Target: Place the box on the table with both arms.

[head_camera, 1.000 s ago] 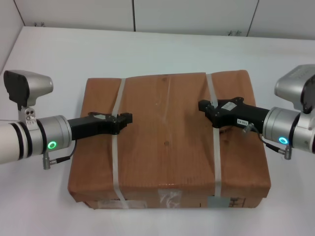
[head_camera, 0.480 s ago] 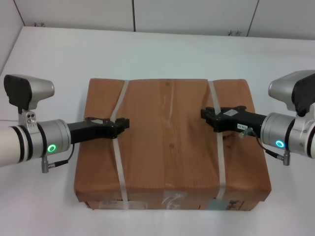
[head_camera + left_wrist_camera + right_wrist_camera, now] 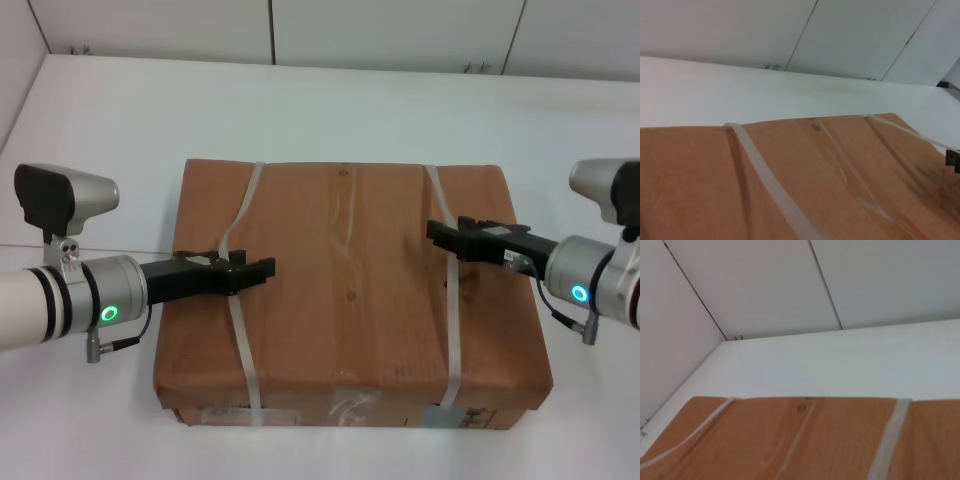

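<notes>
The box (image 3: 350, 300) lies flat on the table (image 3: 330, 110), near the middle, with its top facing up. Two white straps go over it. The left strap (image 3: 238, 310) runs down the left part of the top and the right strap (image 3: 448, 300) runs down the right part. A strip of clear tape (image 3: 345, 225) goes down the middle between them.

There is lots of bare white table past the far edge of the box, all the way to the wall panels (image 3: 400, 30). There is some bare table on the left and right sides too. The near edge of the box is close to the bottom of the head view, so little room shows there.

The left gripper (image 3: 262, 268) reaches in from the left, low over the box top, right at the left strap. Its jaws are partly open and opening, but one cannot tell if they hold the strap.

The right gripper (image 3: 440, 235) reaches in from the right, low over the box top, right at the right strap. Its jaws are partly open and opening too, but one cannot tell if they hold anything.

Labels (image 3: 225, 412) show on the near side of the box. The writing on them is too small to read.
</notes>
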Action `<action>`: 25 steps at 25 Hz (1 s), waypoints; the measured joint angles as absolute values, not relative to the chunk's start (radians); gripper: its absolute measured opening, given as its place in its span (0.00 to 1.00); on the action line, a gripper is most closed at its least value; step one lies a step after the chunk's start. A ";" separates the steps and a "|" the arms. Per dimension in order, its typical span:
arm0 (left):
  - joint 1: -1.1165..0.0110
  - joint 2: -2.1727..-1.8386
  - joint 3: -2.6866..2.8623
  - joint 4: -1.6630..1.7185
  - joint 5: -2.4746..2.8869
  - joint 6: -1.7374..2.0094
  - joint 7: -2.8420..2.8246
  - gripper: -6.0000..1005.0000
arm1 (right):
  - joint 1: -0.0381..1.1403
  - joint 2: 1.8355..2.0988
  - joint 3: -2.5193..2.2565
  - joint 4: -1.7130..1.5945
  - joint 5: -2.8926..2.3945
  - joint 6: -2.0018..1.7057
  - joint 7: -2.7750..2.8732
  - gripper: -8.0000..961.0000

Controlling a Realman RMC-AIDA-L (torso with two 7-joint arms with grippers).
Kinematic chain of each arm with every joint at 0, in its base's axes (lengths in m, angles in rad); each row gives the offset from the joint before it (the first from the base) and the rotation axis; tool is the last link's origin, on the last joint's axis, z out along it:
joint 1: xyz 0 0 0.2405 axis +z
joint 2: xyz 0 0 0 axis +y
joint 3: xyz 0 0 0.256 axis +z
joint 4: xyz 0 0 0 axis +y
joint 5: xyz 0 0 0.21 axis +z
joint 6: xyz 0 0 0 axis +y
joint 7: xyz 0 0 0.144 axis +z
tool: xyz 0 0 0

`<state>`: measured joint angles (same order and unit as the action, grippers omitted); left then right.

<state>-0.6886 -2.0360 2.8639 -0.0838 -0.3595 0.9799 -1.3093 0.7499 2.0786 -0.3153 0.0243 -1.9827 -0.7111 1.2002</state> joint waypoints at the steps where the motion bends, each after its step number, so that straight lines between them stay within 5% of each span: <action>1: -0.688 -2.036 2.864 -0.082 -0.362 0.981 -1.301 0.37 | 0.743 2.079 -0.314 0.024 -1.983 -0.717 1.198 0.45; 3: -0.688 -2.036 2.864 -0.081 -0.366 0.982 -1.284 0.43 | 0.726 2.079 -0.305 0.018 -1.983 -0.741 1.191 0.53; 15: -0.663 -2.012 2.864 -0.090 -0.463 1.220 -1.159 0.84 | 0.604 2.078 -0.122 -0.087 -1.985 -1.034 1.026 0.61; 25: -0.615 -1.902 2.867 -0.132 -0.434 1.854 -1.019 0.84 | 0.607 2.065 -0.332 -0.366 -2.060 -1.607 0.998 0.66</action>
